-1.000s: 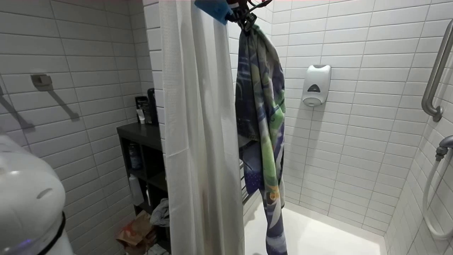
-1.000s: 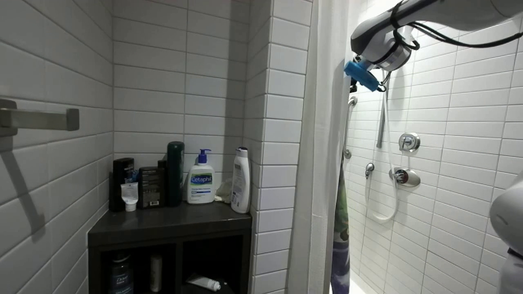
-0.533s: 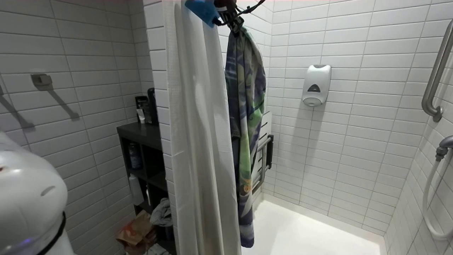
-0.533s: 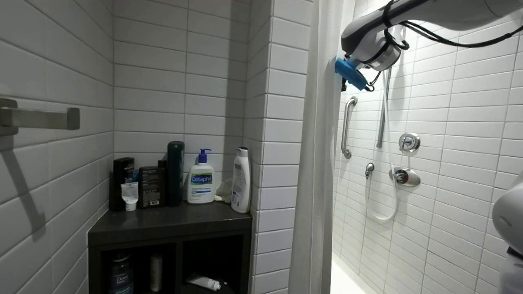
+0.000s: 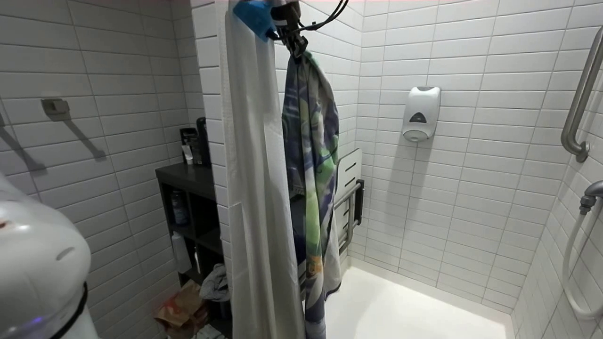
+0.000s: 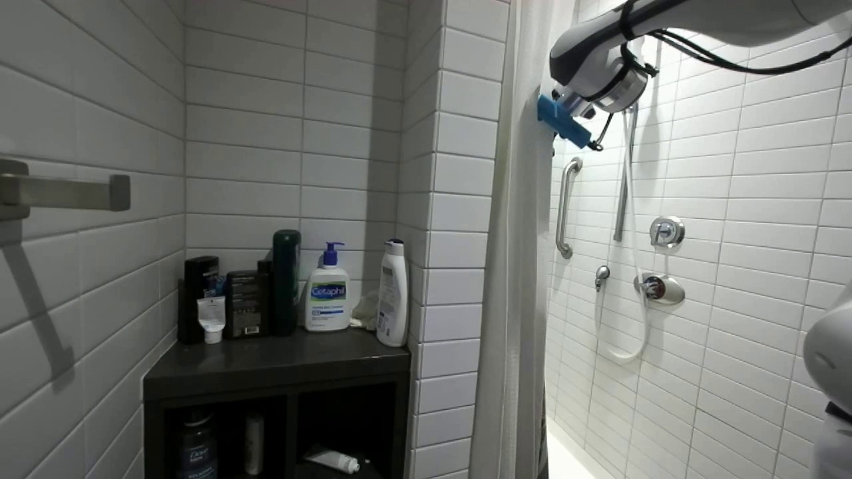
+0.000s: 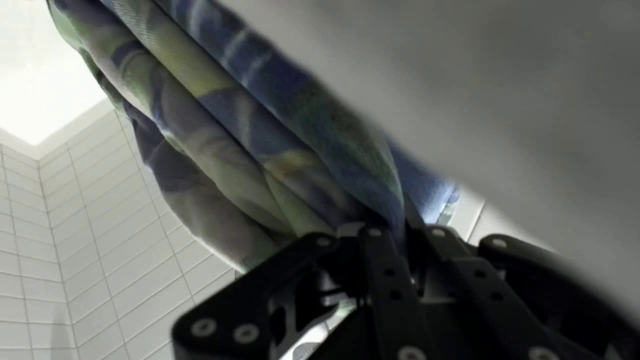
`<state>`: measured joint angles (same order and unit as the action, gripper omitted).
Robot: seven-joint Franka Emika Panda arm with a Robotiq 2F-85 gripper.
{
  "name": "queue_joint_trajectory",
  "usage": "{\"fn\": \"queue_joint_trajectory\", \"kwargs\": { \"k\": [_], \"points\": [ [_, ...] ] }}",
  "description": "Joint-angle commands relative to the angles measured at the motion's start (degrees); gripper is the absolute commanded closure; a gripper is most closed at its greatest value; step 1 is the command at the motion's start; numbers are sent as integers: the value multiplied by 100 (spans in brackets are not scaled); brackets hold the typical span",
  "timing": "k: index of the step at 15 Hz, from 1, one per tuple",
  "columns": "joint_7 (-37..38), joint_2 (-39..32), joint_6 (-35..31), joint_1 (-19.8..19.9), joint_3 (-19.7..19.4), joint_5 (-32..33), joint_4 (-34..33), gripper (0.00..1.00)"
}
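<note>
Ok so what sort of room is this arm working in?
Probably a bathroom or shower room, going by the white curtain, the metal grab bar on the tiled wall and the Cetaphil pump bottle.

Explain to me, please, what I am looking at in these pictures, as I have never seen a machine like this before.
The machine is a single robot arm, jointed a little like a human one; the black gripper at its end serves as a hand. Two of the pictures come from cameras standing outside the robot, and the close one from a camera on its wrist, looking out past the gripper.

The gripper is shut on the upper end of a patterned cloth, which hangs in folds beside a pale curtain. Whether the cloth is a towel, I cannot tell.

On the dark shelf unit stand a Cetaphil pump bottle, a dark green bottle, a white bottle and a small white tube.
</note>
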<state>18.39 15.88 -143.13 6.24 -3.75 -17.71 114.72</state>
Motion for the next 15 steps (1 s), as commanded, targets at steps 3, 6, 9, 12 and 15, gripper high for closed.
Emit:
{"fn": "queue_joint_trajectory", "kwargs": {
  "k": [3, 6, 9, 12, 15],
  "points": [
    [39, 13, 342, -38, 0, 61, 8, 84],
    [41, 47, 361, -40, 10, 63, 6, 68],
    [41, 73, 383, -39, 11, 63, 6, 68],
    [41, 76, 388, -39, 11, 63, 6, 68],
    [41, 76, 389, -39, 11, 63, 6, 68]
  ]
}}
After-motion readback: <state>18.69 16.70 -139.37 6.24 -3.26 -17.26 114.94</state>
